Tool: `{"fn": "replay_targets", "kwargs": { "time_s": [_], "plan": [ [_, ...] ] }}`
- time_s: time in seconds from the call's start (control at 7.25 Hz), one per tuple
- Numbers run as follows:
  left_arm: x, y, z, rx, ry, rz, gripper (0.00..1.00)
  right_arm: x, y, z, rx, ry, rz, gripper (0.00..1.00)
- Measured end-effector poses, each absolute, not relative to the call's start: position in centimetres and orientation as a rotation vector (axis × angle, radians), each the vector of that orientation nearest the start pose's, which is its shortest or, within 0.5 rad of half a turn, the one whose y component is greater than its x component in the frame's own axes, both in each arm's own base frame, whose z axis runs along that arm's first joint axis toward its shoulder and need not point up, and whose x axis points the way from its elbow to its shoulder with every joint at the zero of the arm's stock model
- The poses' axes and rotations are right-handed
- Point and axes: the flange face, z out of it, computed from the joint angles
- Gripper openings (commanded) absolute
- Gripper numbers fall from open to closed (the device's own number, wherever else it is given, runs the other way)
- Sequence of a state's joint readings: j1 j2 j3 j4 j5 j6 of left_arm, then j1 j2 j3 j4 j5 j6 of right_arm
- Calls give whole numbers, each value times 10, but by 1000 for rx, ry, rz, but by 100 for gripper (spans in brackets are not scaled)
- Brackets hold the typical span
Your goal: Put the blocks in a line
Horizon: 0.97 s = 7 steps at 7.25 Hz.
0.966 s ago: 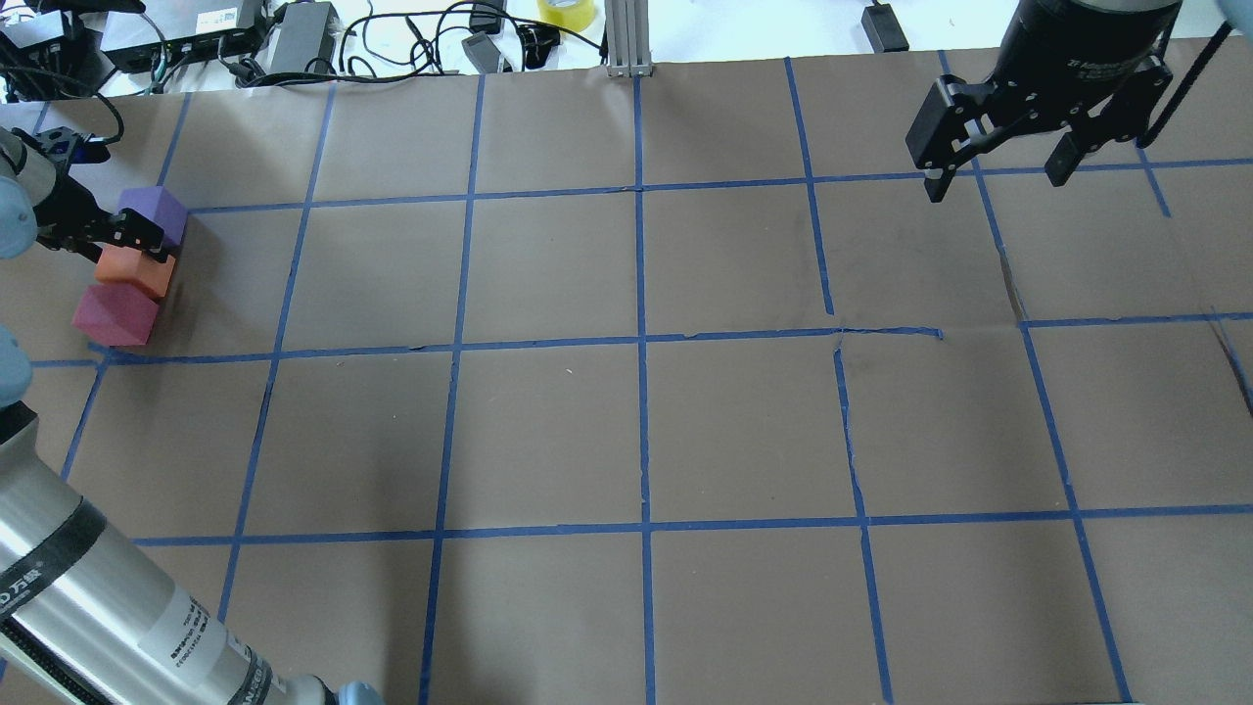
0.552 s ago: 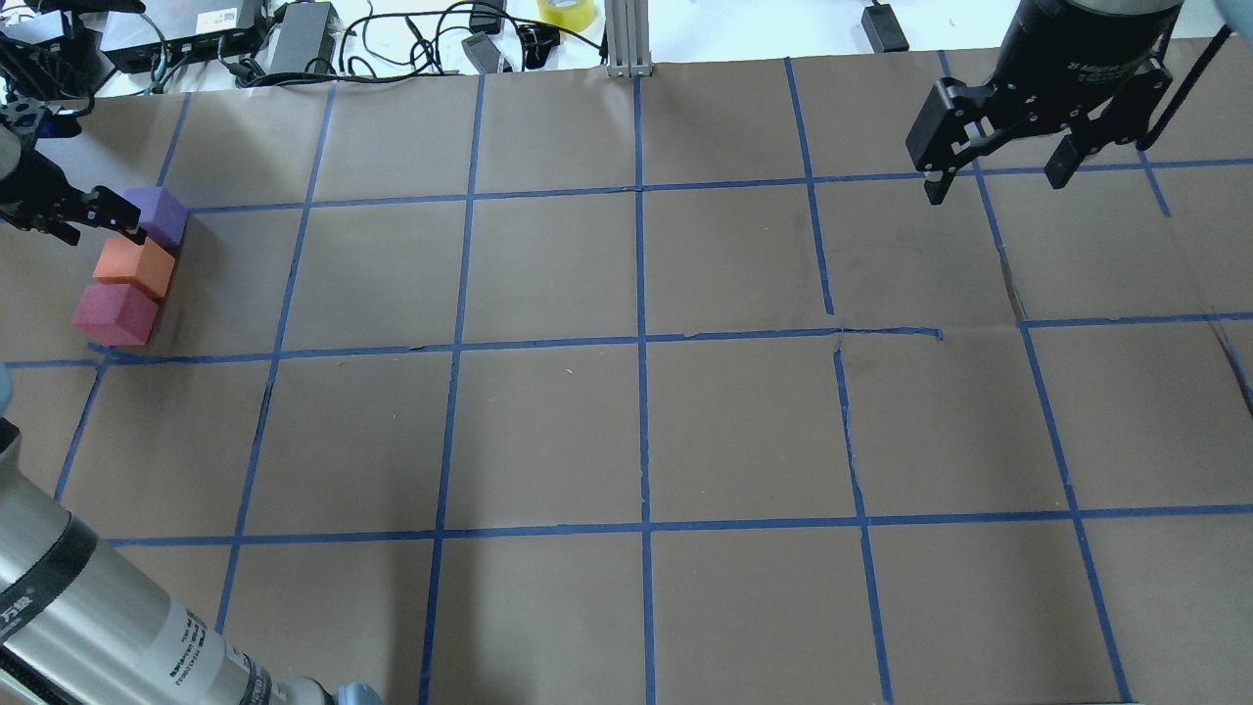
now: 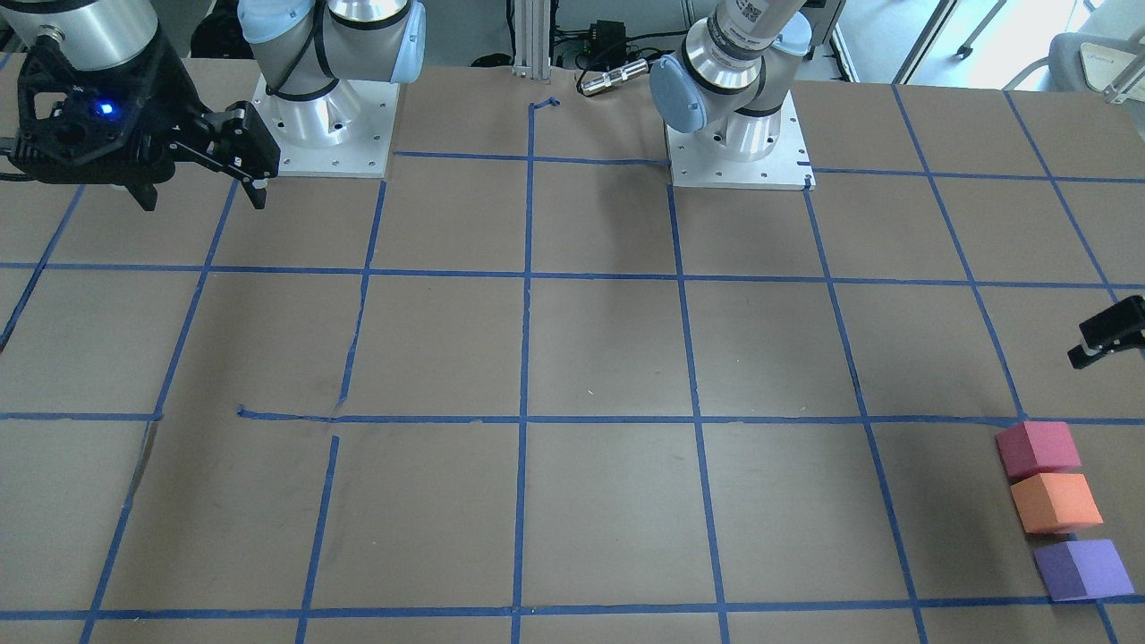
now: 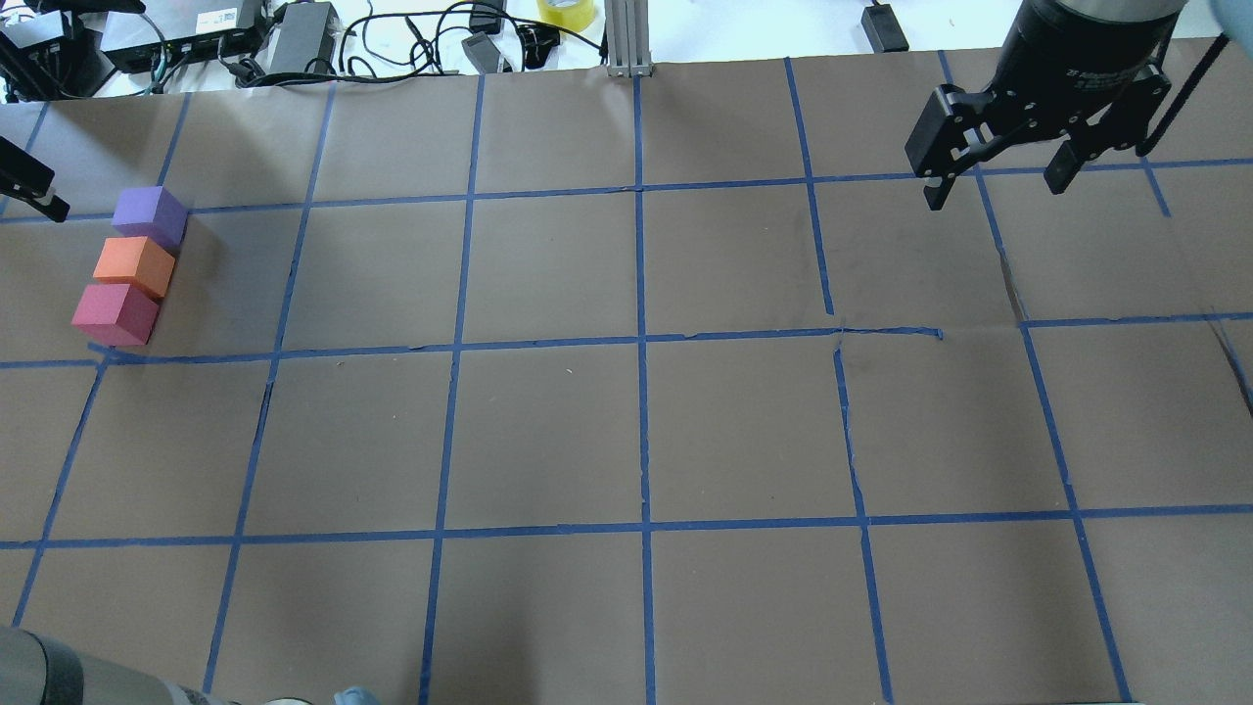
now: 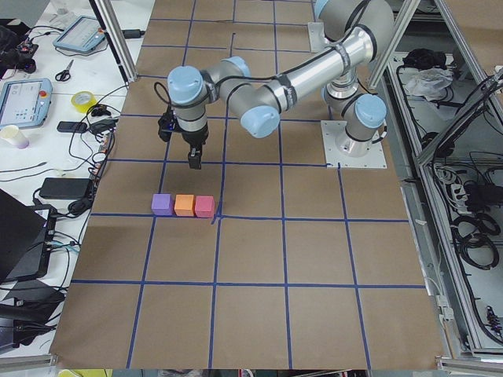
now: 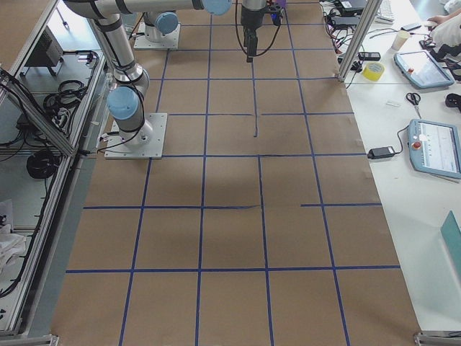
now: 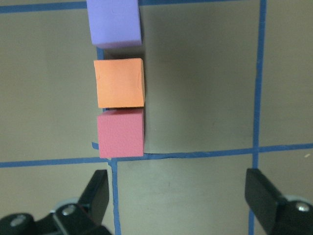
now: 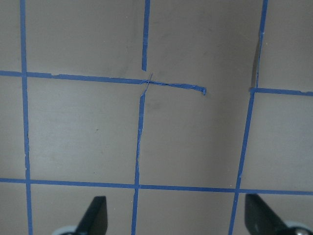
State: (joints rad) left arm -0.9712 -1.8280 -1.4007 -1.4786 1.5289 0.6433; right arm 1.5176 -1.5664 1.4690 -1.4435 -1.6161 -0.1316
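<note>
Three blocks stand in a straight line at the table's far left: purple block (image 4: 147,213), a small gap, orange block (image 4: 132,262), red-pink block (image 4: 115,313). They also show in the front view as the red-pink block (image 3: 1038,447), orange block (image 3: 1055,503) and purple block (image 3: 1082,570), and in the left wrist view with the orange block (image 7: 120,82) in the middle. My left gripper (image 7: 178,200) is open and empty, raised and apart from the blocks; only a fingertip (image 4: 34,191) shows overhead. My right gripper (image 4: 998,181) is open and empty, high over the far right.
Cables, power bricks and a yellow tape roll (image 4: 566,12) lie beyond the table's far edge, beside an aluminium post (image 4: 626,39). The brown paper has a blue tape grid, torn near the centre right (image 4: 840,338). The arm bases (image 3: 326,134) stand on the robot's side.
My left gripper has come off the orange block and drawn back left, nearly out of the overhead view. The three blocks have stayed put. The right gripper has barely moved.
</note>
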Motion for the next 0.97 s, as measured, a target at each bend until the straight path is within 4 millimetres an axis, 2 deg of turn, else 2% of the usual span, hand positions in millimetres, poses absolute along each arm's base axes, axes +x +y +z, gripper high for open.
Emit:
{"fn": "replay_targets", "kwargs": {
  "time_s": [0.14, 0.28, 0.41, 0.69, 0.83, 0.97],
  "plan": [
    [195, -551, 460, 90, 3170, -63, 100, 103, -495, 523, -128, 3182, 55, 100],
    [150, -542, 473, 102, 3163, -85, 100, 103, -495, 523, -128, 3182, 56, 100],
    [93, -543, 484, 57, 3153, -119, 100, 103, -495, 523, -127, 3183, 56, 100],
    [-38, -554, 488, -1, 3141, -231, 100, 102, -494, 523, -125, 3182, 56, 100],
    [-93, -554, 486, -5, 3138, -283, 100, 102, -494, 523, -125, 3183, 56, 100],
    [-128, -550, 485, -4, 3126, -316, 100, 102, -494, 522, -125, 3182, 58, 100]
  ]
}}
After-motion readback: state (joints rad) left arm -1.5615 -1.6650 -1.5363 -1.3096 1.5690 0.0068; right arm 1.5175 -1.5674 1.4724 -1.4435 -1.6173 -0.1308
